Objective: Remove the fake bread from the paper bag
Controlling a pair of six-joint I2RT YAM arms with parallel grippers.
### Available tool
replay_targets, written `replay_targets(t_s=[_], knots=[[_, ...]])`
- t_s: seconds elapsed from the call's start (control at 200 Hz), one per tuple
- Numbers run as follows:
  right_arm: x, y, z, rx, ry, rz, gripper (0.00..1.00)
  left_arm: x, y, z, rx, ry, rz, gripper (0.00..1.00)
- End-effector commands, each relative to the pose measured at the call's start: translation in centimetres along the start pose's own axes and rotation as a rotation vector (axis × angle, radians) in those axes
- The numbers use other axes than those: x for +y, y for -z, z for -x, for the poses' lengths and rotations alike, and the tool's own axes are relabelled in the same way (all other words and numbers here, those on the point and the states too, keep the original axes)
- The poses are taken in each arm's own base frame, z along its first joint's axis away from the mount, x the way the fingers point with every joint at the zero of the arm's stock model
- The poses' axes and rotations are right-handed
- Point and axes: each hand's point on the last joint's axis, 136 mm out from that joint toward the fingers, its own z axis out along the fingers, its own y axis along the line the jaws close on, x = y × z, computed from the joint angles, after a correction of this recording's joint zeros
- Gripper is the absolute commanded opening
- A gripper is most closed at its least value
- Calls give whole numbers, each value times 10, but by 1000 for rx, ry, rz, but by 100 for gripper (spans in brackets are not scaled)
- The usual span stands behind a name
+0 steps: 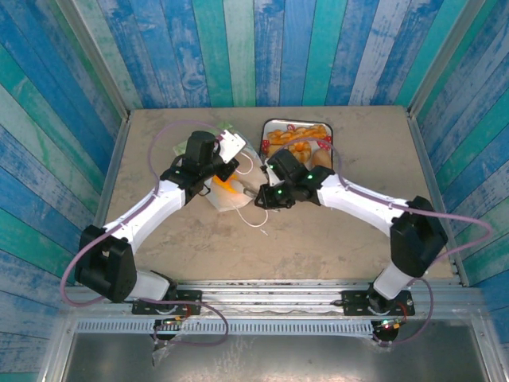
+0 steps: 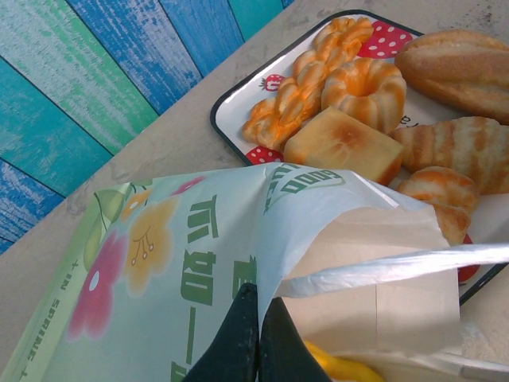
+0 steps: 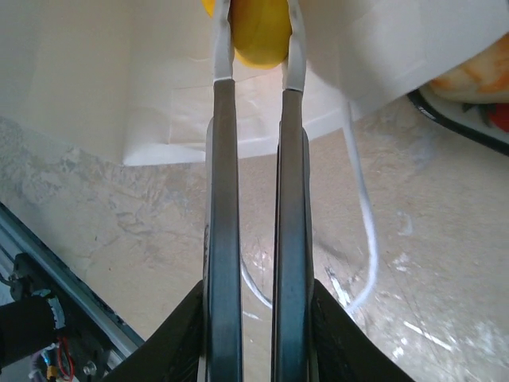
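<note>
The white paper bag (image 1: pixel 235 199) lies on the table between my two grippers, its mouth facing the right arm. My left gripper (image 2: pixel 258 318) is shut on the bag's upper edge (image 2: pixel 270 239) and holds the mouth up; in the top view the left gripper (image 1: pixel 223 170) sits over the bag's middle. My right gripper (image 3: pixel 258 48) reaches into the mouth, its fingers shut on a yellow piece of fake bread (image 3: pixel 258 32). From above, the right gripper (image 1: pixel 256 196) is at the bag's right edge. The same yellow bread (image 2: pixel 342 368) shows inside the bag.
A strawberry-printed tray (image 1: pixel 266 127) stands just to the right of the bag, holding several toy pastries (image 2: pixel 342 143); its rim (image 2: pixel 227 99) lies close to the bag. A white cord handle (image 3: pixel 362 215) trails on the table beneath my right gripper. Blue plank walls enclose the table.
</note>
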Motion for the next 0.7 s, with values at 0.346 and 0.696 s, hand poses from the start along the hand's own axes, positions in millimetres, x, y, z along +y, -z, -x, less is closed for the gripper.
replay_targets(t_s=[0.346,0.696], knots=[[-40,134,-7,-194,104,-317,10,17,20,23,-68,13,84,1],[-100,187,7,-222,177,-782,12,20,25,22,-59,12,103,1]])
